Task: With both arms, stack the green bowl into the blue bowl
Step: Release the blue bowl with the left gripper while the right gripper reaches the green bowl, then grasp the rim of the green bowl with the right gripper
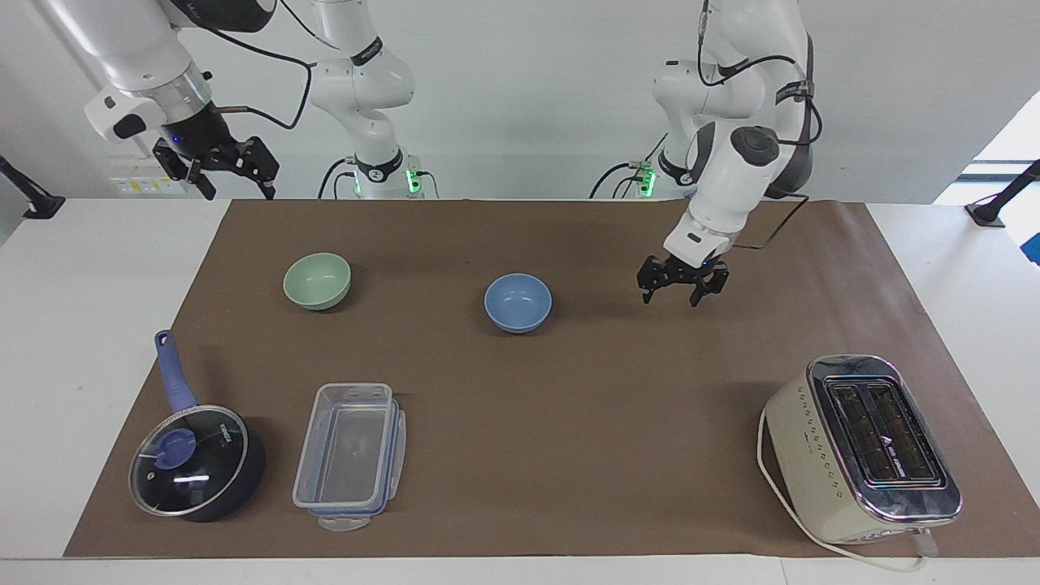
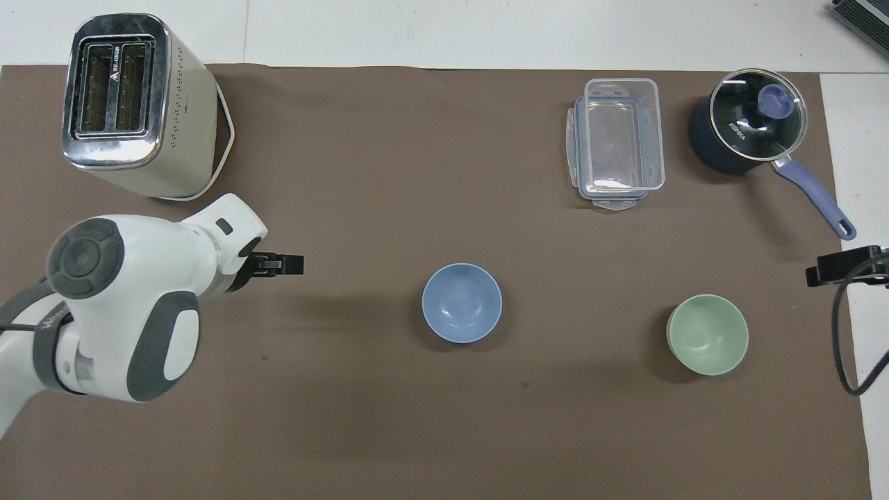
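The blue bowl (image 1: 517, 302) (image 2: 462, 303) stands upright near the middle of the brown mat with nothing in it. The green bowl (image 1: 317, 280) (image 2: 707, 334) stands apart from it, toward the right arm's end. My left gripper (image 1: 671, 299) (image 2: 286, 264) hangs open and holds nothing, low over bare mat between the blue bowl and the left arm's end. My right gripper (image 1: 236, 188) (image 2: 844, 266) is open and raised over the mat's corner at the right arm's end, well clear of the green bowl.
A cream toaster (image 1: 861, 447) (image 2: 132, 104) stands farthest from the robots at the left arm's end. At the right arm's end, farther out than the green bowl, sit a clear lidded container (image 1: 349, 455) (image 2: 618, 142) and a dark-blue saucepan (image 1: 195, 463) (image 2: 750, 128).
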